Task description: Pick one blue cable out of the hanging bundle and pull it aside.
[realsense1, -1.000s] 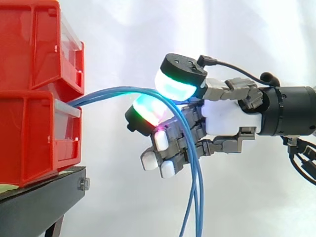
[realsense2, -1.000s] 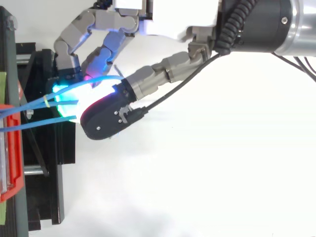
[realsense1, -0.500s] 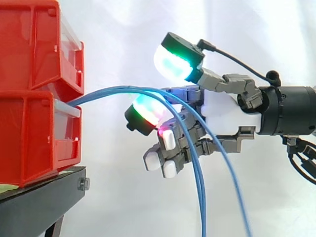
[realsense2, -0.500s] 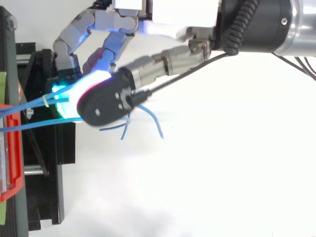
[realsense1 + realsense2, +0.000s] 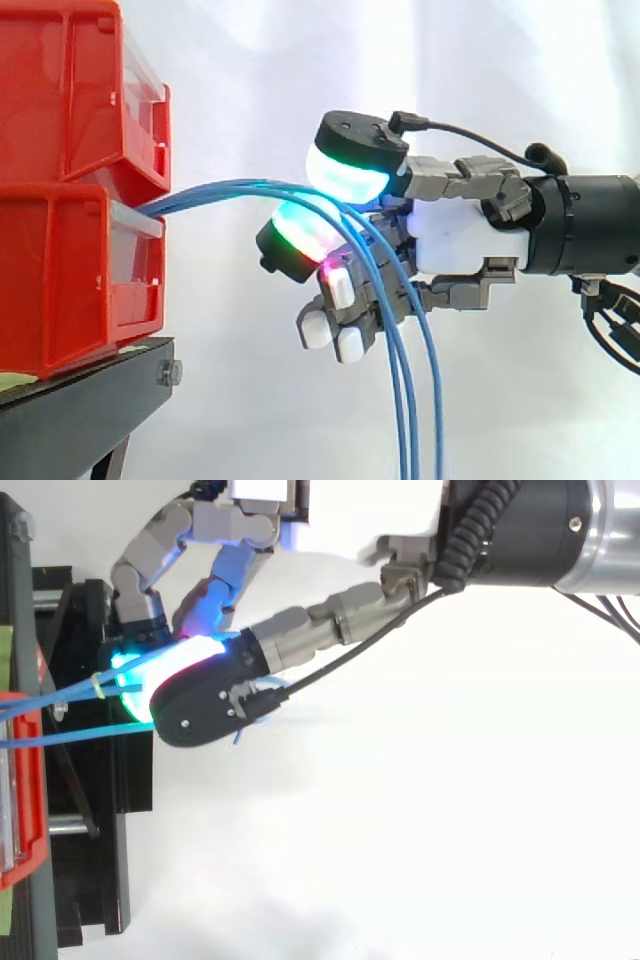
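My hand is curled, its glowing pads closed from above and below on the blue cables. I read this as a pinch just where they crest. From there the strands arc back to the lower of the red bins on the black stand. On the palm side they hang down close together. I cannot tell whether I hold one strand or several. I judge this the grasping step, the pull aside not yet made. Next I need one strand alone between the pads, then a slow sideways draw.
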Robot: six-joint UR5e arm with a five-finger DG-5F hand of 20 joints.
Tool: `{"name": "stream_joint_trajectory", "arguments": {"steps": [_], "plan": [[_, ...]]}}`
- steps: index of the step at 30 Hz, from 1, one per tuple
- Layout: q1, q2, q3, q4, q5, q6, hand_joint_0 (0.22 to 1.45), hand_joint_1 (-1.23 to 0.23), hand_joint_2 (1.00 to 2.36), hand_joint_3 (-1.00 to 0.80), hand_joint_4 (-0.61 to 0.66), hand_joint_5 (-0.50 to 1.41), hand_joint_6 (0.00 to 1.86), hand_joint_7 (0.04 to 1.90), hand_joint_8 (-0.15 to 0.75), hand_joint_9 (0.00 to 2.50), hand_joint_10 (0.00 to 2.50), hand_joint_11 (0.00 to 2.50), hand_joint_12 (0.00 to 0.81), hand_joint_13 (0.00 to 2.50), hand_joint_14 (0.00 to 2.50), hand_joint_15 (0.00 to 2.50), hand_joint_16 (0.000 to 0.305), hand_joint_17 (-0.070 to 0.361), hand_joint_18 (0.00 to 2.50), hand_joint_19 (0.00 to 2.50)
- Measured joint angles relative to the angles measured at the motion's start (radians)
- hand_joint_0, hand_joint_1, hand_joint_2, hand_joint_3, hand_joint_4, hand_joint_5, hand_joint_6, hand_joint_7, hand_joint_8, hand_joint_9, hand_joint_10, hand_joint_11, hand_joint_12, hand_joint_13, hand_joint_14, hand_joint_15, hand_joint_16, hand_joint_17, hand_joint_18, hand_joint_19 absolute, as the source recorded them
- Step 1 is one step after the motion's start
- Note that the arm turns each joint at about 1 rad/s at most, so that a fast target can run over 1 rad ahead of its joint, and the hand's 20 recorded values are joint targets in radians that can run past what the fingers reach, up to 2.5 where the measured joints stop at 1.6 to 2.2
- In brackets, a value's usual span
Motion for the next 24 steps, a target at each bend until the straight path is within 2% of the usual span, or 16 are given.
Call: {"name": "stream_joint_trajectory", "arguments": {"steps": [1, 3, 6, 11, 13, 16, 18, 19, 21, 22, 24], "plan": [[0.0, 0.0, 0.0, 0.0, 0.0, 0.0, 0.67, -0.84, 1.02, -0.16, -0.11, -0.14, 0.96, 0.95, 0.194, 0.93, 0.02, 0.64, 0.249, 0.74, 0.02, 0.48, 0.041, 0.092, 0.68, 0.54], [0.0, 0.0, 0.0, -0.001, 0.0, 0.0, 0.7, -0.85, 1.01, -0.26, -0.13, -0.15, 0.97, 0.91, 0.184, 0.92, 0.02, 0.64, 0.241, 0.73, 0.02, 0.47, 0.04, 0.089, 0.67, 0.53], [0.0, 0.0, 0.0, -0.002, 0.0, -0.001, 0.7, -0.91, 1.0, -0.5, -0.1, -0.15, 0.97, 0.89, 0.169, 0.92, 0.02, 0.64, 0.235, 0.73, 0.02, 0.46, 0.038, 0.086, 0.67, 0.5], [0.0, 0.0, 0.0, -0.004, 0.0, -0.014, 0.65, -0.91, 1.0, -0.5, -0.05, -0.13, 0.96, 0.86, 0.166, 0.95, 0.02, 0.64, 0.226, 0.75, 0.02, 0.46, 0.037, 0.082, 0.68, 0.51], [0.0, 0.0, 0.0, -0.005, 0.001, -0.022, 0.57, -0.9, 1.0, -0.5, -0.02, -0.11, 0.95, 0.86, 0.173, 0.99, 0.02, 0.64, 0.229, 0.77, 0.02, 0.47, 0.037, 0.084, 0.7, 0.52], [0.0, 0.0, 0.0, -0.004, 0.001, -0.03, 0.46, -0.73, 1.0, -0.5, 0.01, -0.1, 0.93, 0.86, 0.22, 1.06, 0.02, 0.62, 0.265, 0.81, 0.02, 0.46, 0.044, 0.099, 0.75, 0.53], [0.0, 0.0, -0.001, -0.004, 0.001, -0.032, 0.43, -0.6, 1.0, -0.5, 0.02, -0.09, 0.9, 0.85, 0.241, 1.08, 0.02, 0.59, 0.287, 0.82, 0.02, 0.46, 0.048, 0.109, 0.76, 0.53], [0.0, 0.0, -0.001, -0.004, 0.0, -0.033, 0.43, -0.5, 1.0, -0.5, 0.01, -0.09, 0.89, 0.86, 0.249, 1.1, 0.02, 0.58, 0.286, 0.83, 0.02, 0.46, 0.049, 0.11, 0.76, 0.55], [0.0, 0.0, -0.001, -0.003, 0.0, -0.033, 0.46, -0.42, 1.0, -0.5, 0.01, -0.09, 0.87, 0.9, 0.249, 1.11, 0.02, 0.58, 0.282, 0.83, 0.02, 0.47, 0.048, 0.108, 0.74, 0.56], [0.0, 0.0, -0.001, -0.002, 0.0, -0.034, 0.52, -0.36, 1.0, -0.5, 0.0, -0.09, 0.87, 0.93, 0.228, 1.1, 0.02, 0.58, 0.263, 0.81, 0.02, 0.49, 0.043, 0.097, 0.69, 0.6], [0.0, 0.0, -0.001, -0.003, 0.001, -0.034, 0.57, -0.41, 1.0, -0.48, 0.0, -0.1, 0.87, 0.98, 0.221, 1.09, 0.02, 0.6, 0.253, 0.8, 0.02, 0.5, 0.041, 0.091, 0.67, 0.61]]}}
